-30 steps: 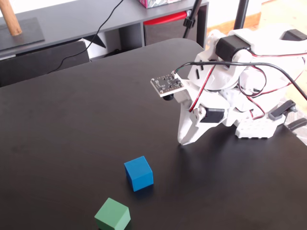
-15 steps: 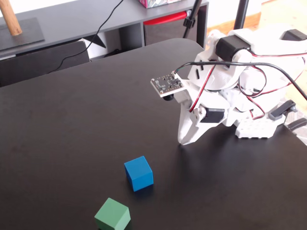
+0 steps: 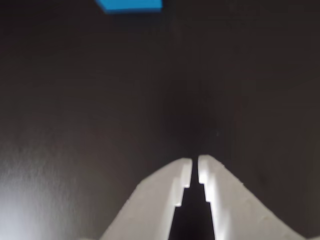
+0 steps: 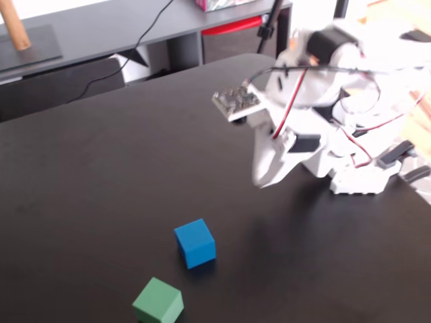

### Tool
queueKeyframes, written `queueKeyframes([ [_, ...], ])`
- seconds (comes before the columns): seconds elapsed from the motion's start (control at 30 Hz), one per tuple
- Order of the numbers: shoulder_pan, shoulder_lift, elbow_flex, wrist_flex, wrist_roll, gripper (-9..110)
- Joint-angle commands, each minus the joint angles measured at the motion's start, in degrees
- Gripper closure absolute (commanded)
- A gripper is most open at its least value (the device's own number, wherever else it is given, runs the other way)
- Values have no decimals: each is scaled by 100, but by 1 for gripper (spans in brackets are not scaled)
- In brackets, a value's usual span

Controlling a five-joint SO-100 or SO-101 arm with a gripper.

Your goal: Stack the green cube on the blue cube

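The blue cube (image 4: 195, 243) sits on the black table (image 4: 101, 175) toward the front in the fixed view. Its near edge shows at the top of the wrist view (image 3: 131, 5). The green cube (image 4: 158, 301) sits just in front and to the left of it, a small gap apart; it is out of the wrist view. My white gripper (image 4: 261, 180) hangs above the table to the right of and behind both cubes, pointing down. In the wrist view the gripper (image 3: 195, 165) has its fingertips almost touching, with nothing between them.
The arm's white base (image 4: 357, 171) with red and black wires stands at the table's right edge. A grey shelf (image 4: 101, 30) with cables runs behind the table's far edge.
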Motion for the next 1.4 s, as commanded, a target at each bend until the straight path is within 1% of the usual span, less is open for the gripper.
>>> queueKeyframes([
  [0.0,-79,-896,-1644,606,9,101],
  [0.27,-334,-2101,-3015,571,316,101],
  [0.47,-905,-2918,-3832,431,861,101],
  [0.63,-1397,-3683,-4632,369,896,101],
  [0.73,-1635,-4148,-5159,413,809,101],
  [0.97,-2259,-5063,-5678,-35,422,101],
  [1.2,-2206,-6284,-6179,-457,-501,101],
  [1.37,-2188,-7005,-6495,-1116,-791,99],
])
